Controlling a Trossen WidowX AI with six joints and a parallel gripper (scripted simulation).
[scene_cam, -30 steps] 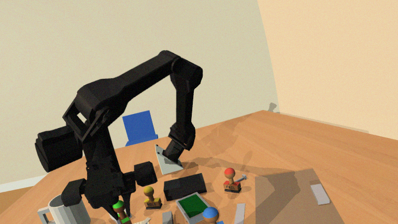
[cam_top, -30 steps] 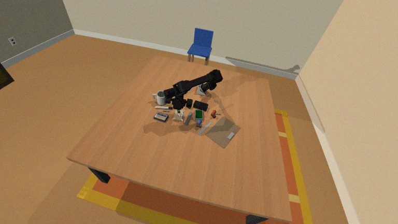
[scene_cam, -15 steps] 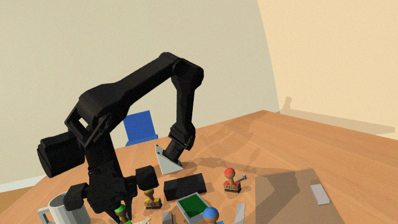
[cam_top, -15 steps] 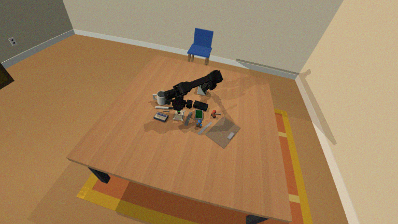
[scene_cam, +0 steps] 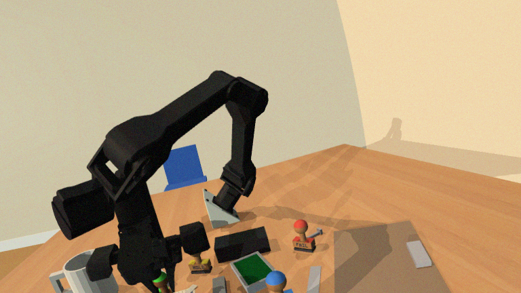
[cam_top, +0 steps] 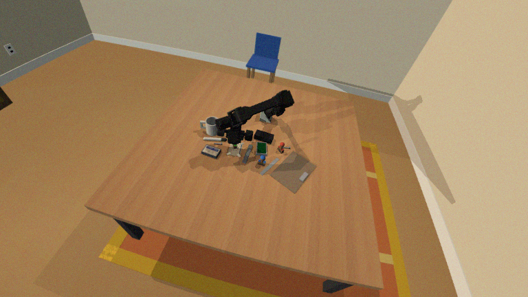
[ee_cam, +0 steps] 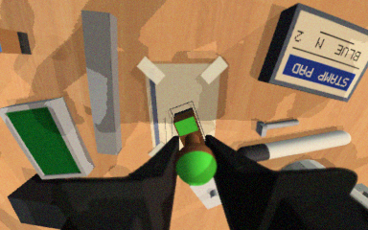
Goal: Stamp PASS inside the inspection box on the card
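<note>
The PASS stamp, with a green knob (ee_cam: 196,168) (scene_cam: 159,277), a wooden handle and a green-topped base, is between my fingers. My gripper (ee_cam: 192,140) (cam_top: 234,144) is shut on its handle. The stamp is over the pale card (ee_cam: 192,83) (cam_top: 233,152), which has white tape at its corners. In the wrist view the stamp's base lies within the thin outlined inspection box (ee_cam: 182,105); whether it touches the card cannot be told. The card under the base is hidden. The open green ink pad (ee_cam: 43,141) (cam_top: 261,148) (scene_cam: 251,268) lies to one side.
A grey bar (ee_cam: 103,86) lies between card and pad. A black block (scene_cam: 241,244), HOLD stamp (scene_cam: 199,266), FAIL stamp (scene_cam: 303,243) and blue-knobbed stamp (scene_cam: 275,280) stand near the pad. A closed blue pad box (ee_cam: 311,72), marker (ee_cam: 307,145) and mug (cam_top: 211,125) are across the card.
</note>
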